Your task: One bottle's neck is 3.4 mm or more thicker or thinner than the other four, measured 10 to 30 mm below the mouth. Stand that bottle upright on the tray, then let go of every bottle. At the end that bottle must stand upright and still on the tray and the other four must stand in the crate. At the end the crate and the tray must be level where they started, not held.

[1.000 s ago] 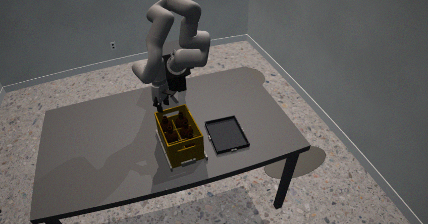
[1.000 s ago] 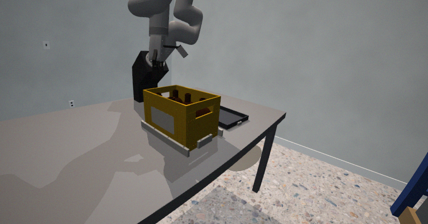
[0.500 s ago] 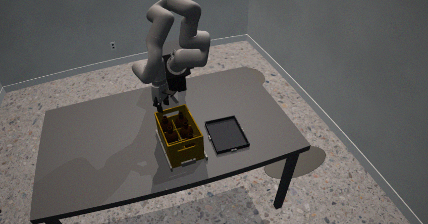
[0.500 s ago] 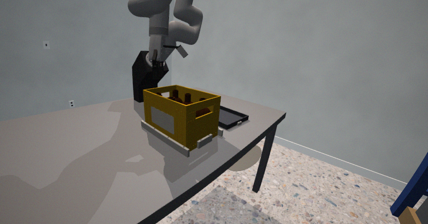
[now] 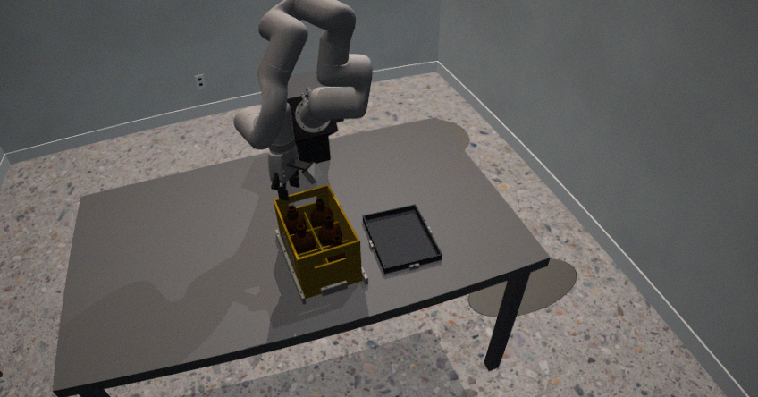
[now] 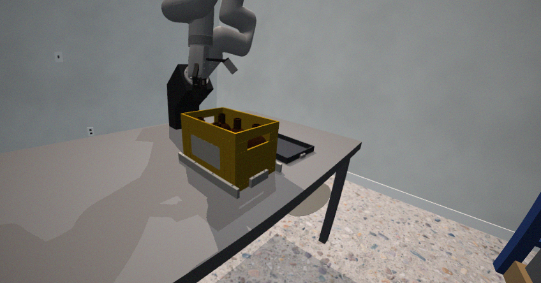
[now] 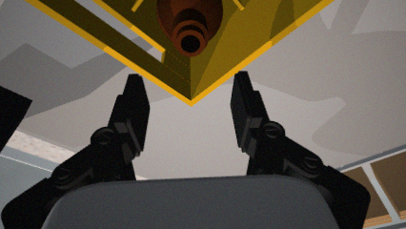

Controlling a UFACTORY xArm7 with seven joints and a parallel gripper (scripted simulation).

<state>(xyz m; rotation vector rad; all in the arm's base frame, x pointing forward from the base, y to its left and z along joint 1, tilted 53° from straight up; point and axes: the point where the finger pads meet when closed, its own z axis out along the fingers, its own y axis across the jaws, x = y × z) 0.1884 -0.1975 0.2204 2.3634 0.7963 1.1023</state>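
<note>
The gripper (image 7: 191,112) hung above the far corner of the yellow crate (image 5: 329,268), its fingers spread apart, empty; a brown bottle (image 7: 190,21) stood inside that corner.

Bottles (image 5: 311,225) stand in the crate (image 5: 326,271) on the table (image 5: 159,244), tray (image 5: 401,238) beside it.

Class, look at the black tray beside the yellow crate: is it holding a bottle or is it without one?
Without one. The top view shows the tray's dark floor bare, and the brown bottles all stand in the crate.
</note>
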